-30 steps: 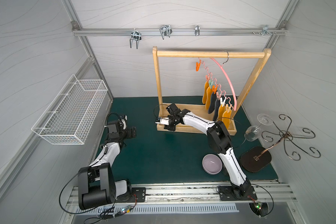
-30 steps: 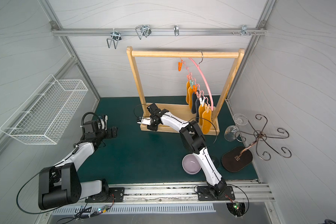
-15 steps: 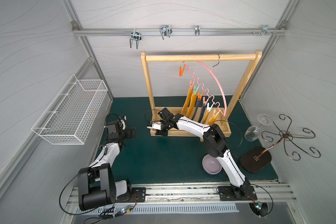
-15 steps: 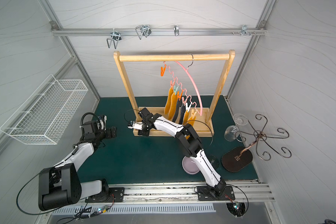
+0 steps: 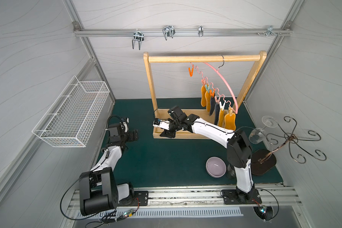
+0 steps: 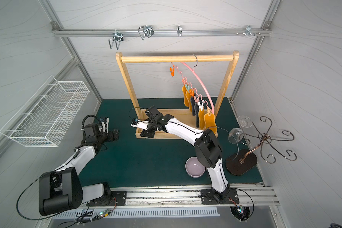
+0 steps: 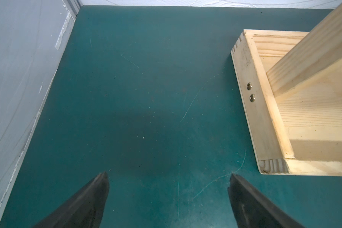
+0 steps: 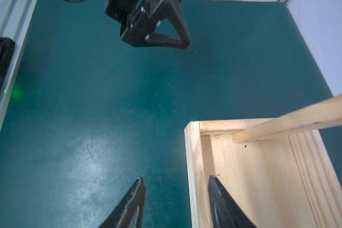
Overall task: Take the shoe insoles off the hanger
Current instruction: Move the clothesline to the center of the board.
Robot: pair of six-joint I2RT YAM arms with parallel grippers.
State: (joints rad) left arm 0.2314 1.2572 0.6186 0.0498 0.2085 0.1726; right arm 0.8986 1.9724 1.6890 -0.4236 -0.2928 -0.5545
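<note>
Up and away from the right gripper (image 8: 176, 178), whose jaws are spread over the low edge of the wooden rack (image 8: 192, 154) and hold nothing, the shoe insoles (image 5: 229, 122) hang clipped to the hanger (image 5: 226, 83), so a pull here could drag the rack and swing them.

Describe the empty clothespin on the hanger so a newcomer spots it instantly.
Find the wooden rack at the back; a pink hanger hooks on its top rail. At the high end of the hanger's wavy bar dangles an orange clothespin. It hangs alone, holding nothing, while the insoles cluster lower down.
</note>
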